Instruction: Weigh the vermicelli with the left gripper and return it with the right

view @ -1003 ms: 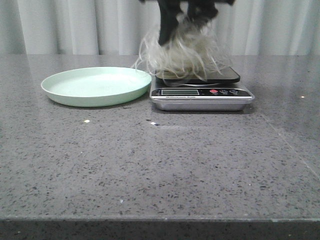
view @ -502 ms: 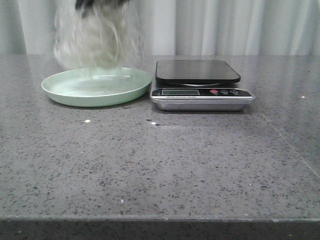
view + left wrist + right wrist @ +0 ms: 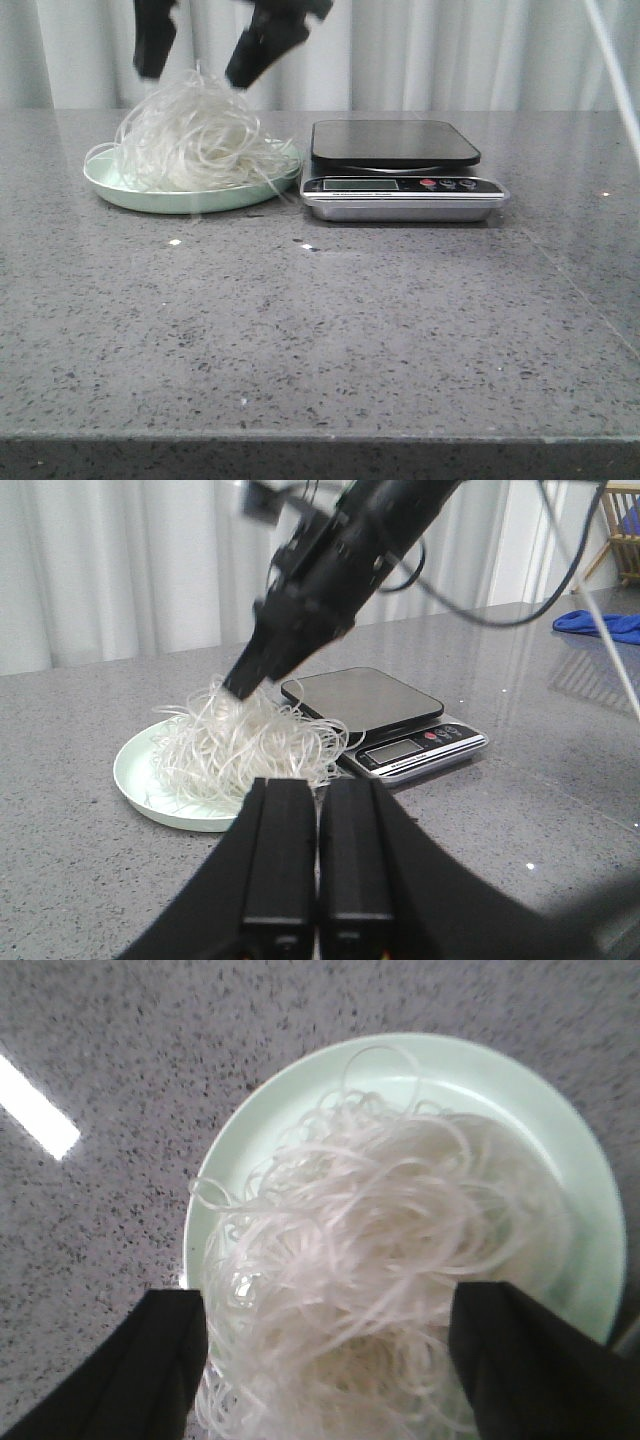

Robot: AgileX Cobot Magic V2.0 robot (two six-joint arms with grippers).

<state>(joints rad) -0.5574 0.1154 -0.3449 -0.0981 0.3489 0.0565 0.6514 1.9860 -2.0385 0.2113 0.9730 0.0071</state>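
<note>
The vermicelli [image 3: 195, 135] is a loose whitish tangle lying in the mint-green plate [image 3: 130, 190] at the left of the table. My right gripper [image 3: 195, 78] hangs just above the heap, jaws wide open, not holding any strands. In the right wrist view the vermicelli [image 3: 370, 1260] fills the plate [image 3: 560, 1160] between the spread fingers of my right gripper [image 3: 330, 1300]. My left gripper [image 3: 318, 790] is shut and empty, back from the plate [image 3: 135, 780] and the vermicelli [image 3: 250, 750]. It does not show in the front view.
A digital scale [image 3: 395, 145] with a bare dark platform stands right beside the plate, and also shows in the left wrist view [image 3: 360, 695]. A blue cloth [image 3: 600, 625] lies far off on the table. A thin cable [image 3: 615, 70] hangs at the right. Curtains close the back.
My right gripper carried the vermicelli left from the scale to above the plate, lowered it onto the plate and opened. The scale platform is now bare.
</note>
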